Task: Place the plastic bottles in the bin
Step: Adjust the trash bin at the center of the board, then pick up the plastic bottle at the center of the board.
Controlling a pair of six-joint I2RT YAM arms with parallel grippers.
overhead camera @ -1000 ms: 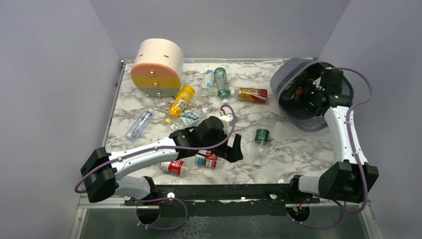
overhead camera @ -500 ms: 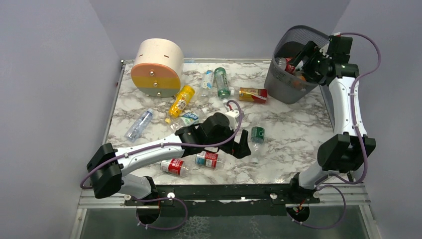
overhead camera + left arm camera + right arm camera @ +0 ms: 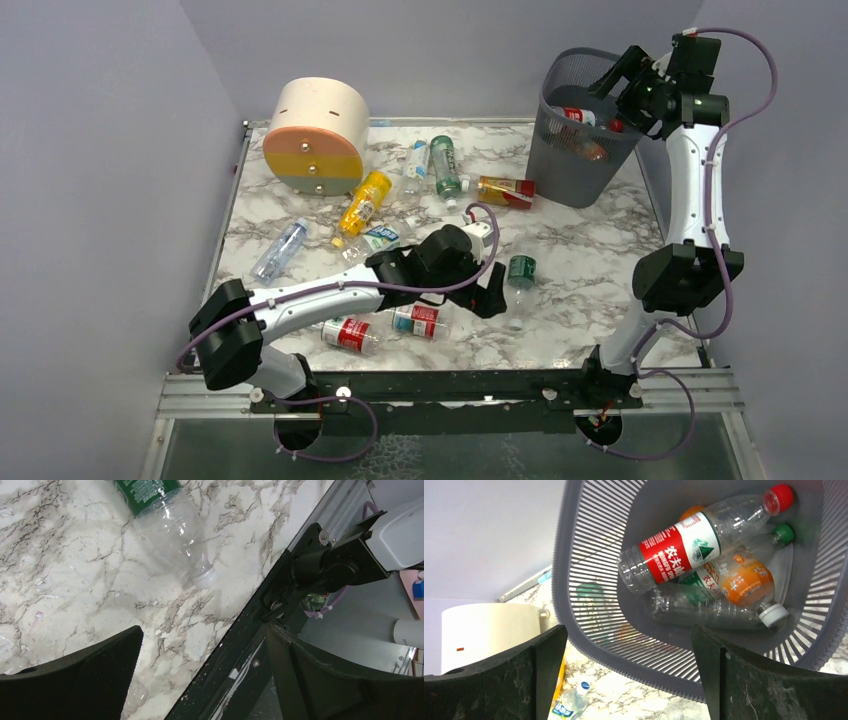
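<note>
- Bottles (image 3: 445,165) lying on the table (image 3: 600,290): nine.
- Of those nine: three clear with pale or blue labels, two clear with red labels, one clear with a green label, one green, one yellow, one orange with a red label.
- Bottles inside the bin (image 3: 570,160): at least four show in the right wrist view, namely one red-label, one orange-label, one green-capped and one crushed clear. Overlap hides any more.
- Bins: one.
- Drawer unit (image 3: 315,135): one.
- Arms: two.
- Grippers: two, the left gripper (image 3: 202,630) and the right gripper (image 3: 626,627).
</note>
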